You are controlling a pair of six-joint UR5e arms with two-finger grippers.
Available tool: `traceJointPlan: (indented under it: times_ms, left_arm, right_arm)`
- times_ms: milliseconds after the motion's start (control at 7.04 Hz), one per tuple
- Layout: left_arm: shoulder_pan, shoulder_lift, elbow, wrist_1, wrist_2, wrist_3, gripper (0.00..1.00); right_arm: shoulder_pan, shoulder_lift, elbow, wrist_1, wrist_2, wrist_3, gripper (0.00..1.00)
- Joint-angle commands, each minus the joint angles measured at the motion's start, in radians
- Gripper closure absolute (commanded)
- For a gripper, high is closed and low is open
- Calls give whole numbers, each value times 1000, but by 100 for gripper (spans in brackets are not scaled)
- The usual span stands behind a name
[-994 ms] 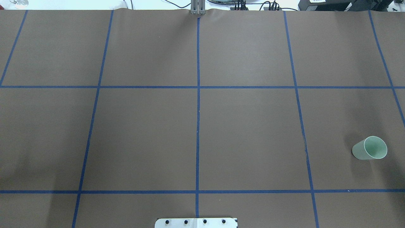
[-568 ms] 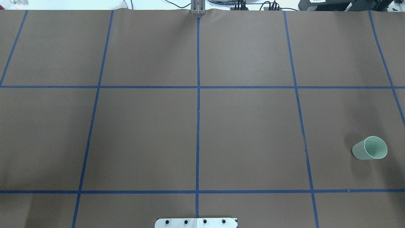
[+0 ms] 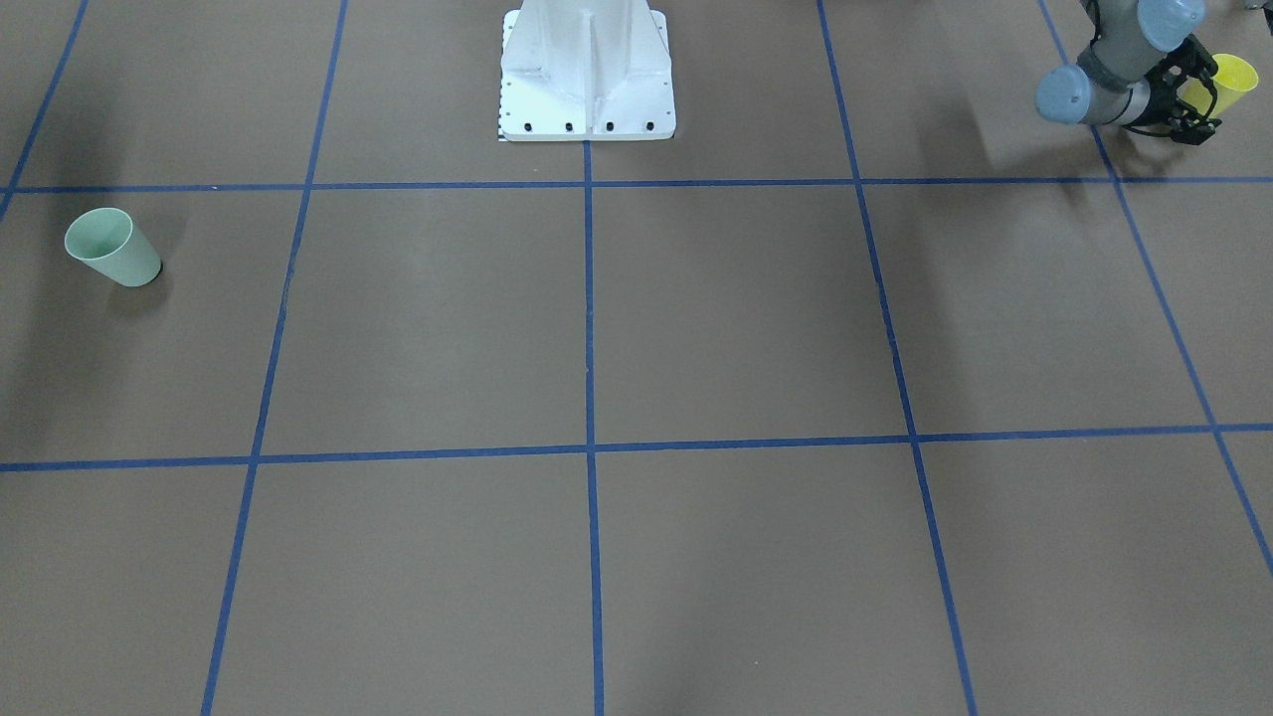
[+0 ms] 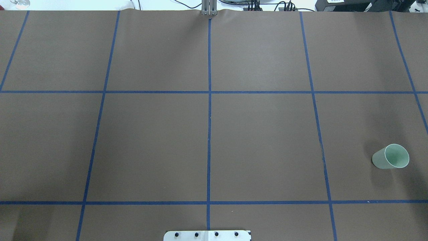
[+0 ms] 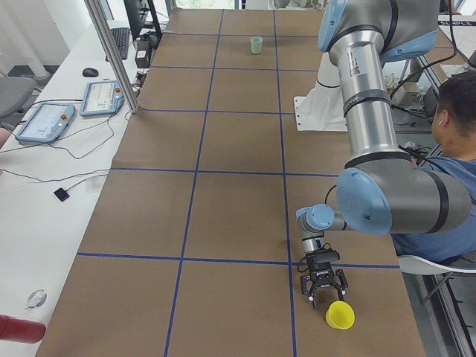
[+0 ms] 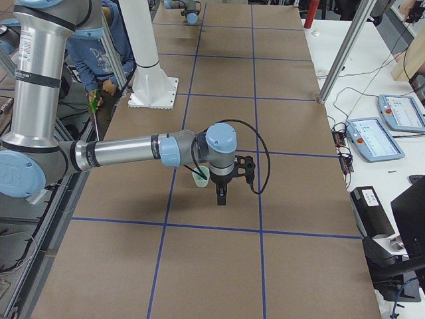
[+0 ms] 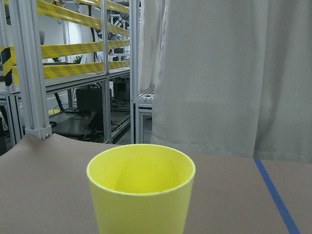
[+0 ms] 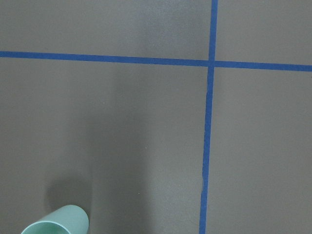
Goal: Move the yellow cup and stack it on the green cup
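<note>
Overhead view same as 1 s ago, no arm in it: transfer not begun, I'd say. Lower right of left-side view: yellow cup [image 5: 340, 315] upright on counter [image 5: 238, 201], just ahead of left gripper [image 5: 323, 296], fingers spread, cup not between them. Far top: green cup [image 5: 256, 44]; right gripper [image 6: 220, 197] near it, fingers' state can't tell.

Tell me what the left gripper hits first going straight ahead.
The yellow cup, upright dead ahead of the left gripper; nothing shows between them, though the gap is hard to judge.
</note>
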Motion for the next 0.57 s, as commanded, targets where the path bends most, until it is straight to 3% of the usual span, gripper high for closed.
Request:
traceJointPlan:
  times_ms: [0,426]
  left_arm:
    - [29,20,6,-14,-32,-19,1]
    - [47,20,89,-86,-61,-29,1]
  right_arm:
    - [1,-3,10,0,0,0,0]
    - [1,-6,23,0,1,0,0]
